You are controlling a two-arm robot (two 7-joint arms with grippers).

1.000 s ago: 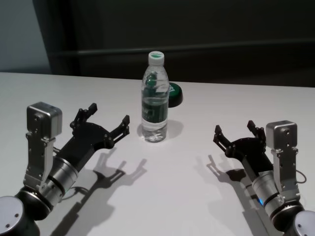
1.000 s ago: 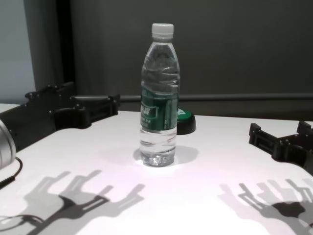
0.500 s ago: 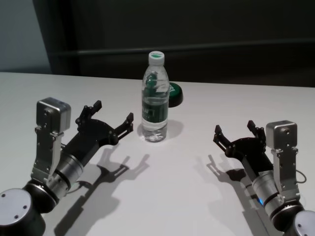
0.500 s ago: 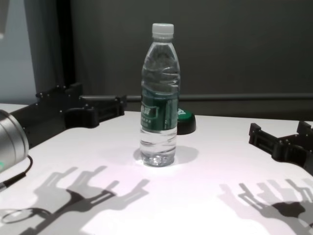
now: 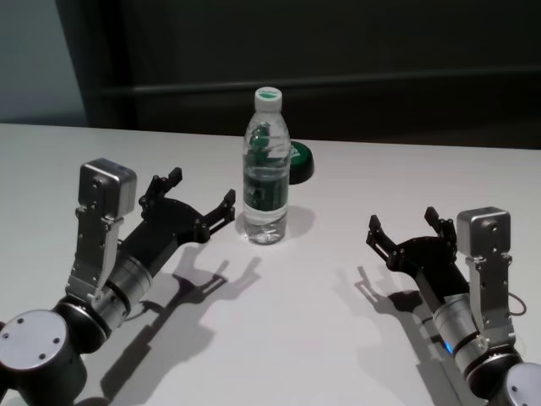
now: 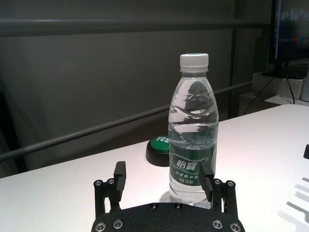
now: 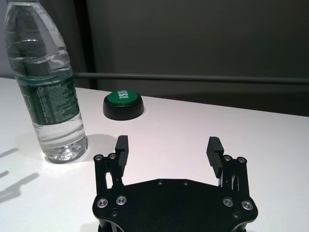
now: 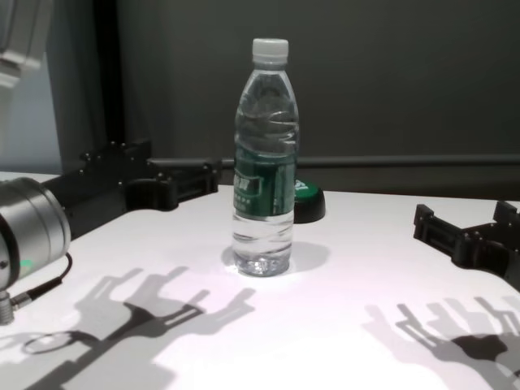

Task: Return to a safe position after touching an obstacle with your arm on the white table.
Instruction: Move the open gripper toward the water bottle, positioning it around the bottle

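Observation:
The clear water bottle (image 5: 266, 169) with a white cap and green label stands upright mid-table on the white table (image 5: 321, 338). It also shows in the chest view (image 8: 264, 162), the left wrist view (image 6: 193, 135) and the right wrist view (image 7: 48, 87). My left gripper (image 5: 201, 188) is open and empty, just left of the bottle, its nearer fingertip a small gap from the bottle's side; it shows in the left wrist view (image 6: 163, 171) too. My right gripper (image 5: 401, 218) is open and empty, low over the table well right of the bottle.
A low black round button with a green top (image 5: 299, 161) sits just behind and right of the bottle. A dark wall with a rail runs behind the table's far edge. Arm shadows lie on the tabletop in front of the bottle.
My left arm has moved forward and rightward, bringing its open gripper closer to the bottle. The bottle and the right arm have not moved.

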